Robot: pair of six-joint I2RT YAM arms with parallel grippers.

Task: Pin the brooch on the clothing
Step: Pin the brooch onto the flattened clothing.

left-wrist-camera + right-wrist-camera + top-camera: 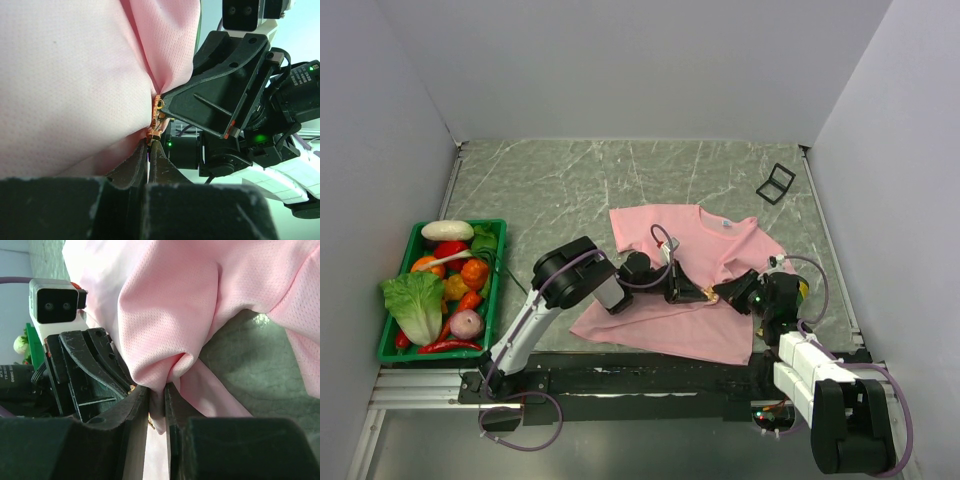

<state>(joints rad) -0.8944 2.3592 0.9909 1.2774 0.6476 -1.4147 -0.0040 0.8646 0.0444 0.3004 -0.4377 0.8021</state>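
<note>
Brooch (157,117), upright, sits at 12 o'clock of the left gripper (150,145), pinched there. Right gripper (157,391) clamps the shirt (165,315) fold beside it.

The left arm (535,320) bends sharply at the elbow and reaches low toward the right pincer (157,390). The left pincer (151,144) has its fingers pressed together on the brooch (156,117). The right arm (810,365) stretches forward, and its pincer meets the left one tip to tip, nipping a fold of the clothing (165,315).
</note>
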